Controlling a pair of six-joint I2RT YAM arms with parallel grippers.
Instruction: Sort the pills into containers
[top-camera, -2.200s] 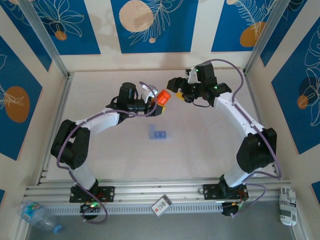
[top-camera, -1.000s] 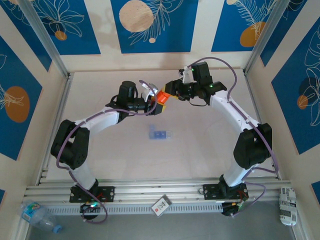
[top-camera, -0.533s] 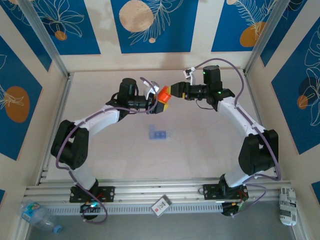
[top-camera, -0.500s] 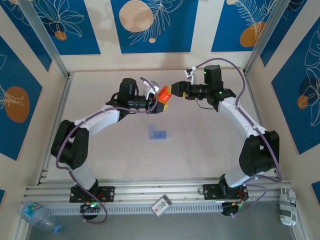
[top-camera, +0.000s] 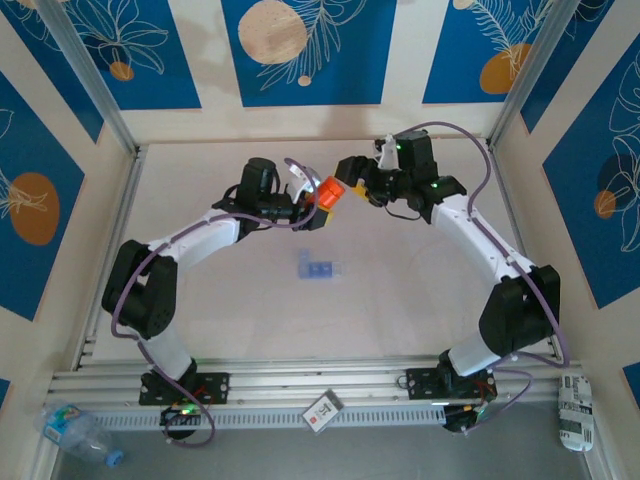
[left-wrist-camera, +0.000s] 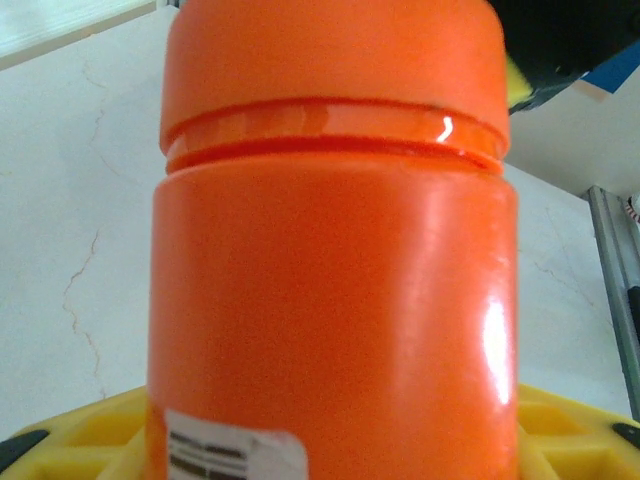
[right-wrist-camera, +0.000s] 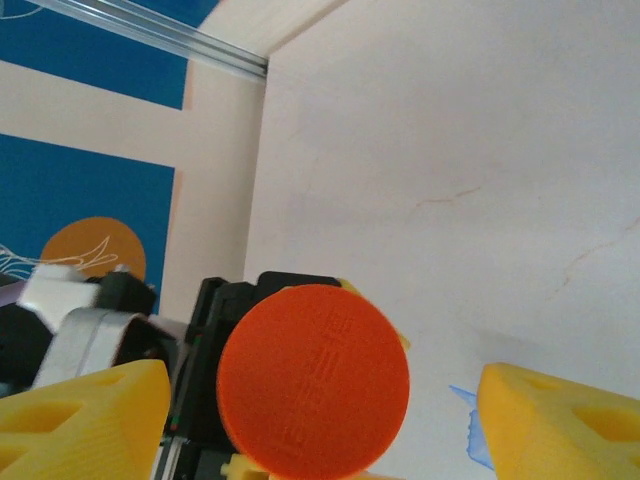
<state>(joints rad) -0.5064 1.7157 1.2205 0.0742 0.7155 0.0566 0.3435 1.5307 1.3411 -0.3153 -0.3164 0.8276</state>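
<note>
Two grippers | left gripper (top-camera: 312, 195) clamps bottle (top-camera: 328, 192) | right gripper (top-camera: 352, 180) jaws spread, facing cap (right-wrist-camera: 313, 377) | containers (top-camera: 320, 268) on table (top-camera: 200, 260), close together, near side.

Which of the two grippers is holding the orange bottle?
The left gripper: it is closed on the body of the orange bottle. The right gripper is open, its yellow fingers apart on either side of the cap, with gaps.

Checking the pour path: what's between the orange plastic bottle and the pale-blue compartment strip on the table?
Nothing. In the top view, the stretch between the orange plastic bottle and the pale-blue translucent compartment strip is bare pale tabletop.
</note>
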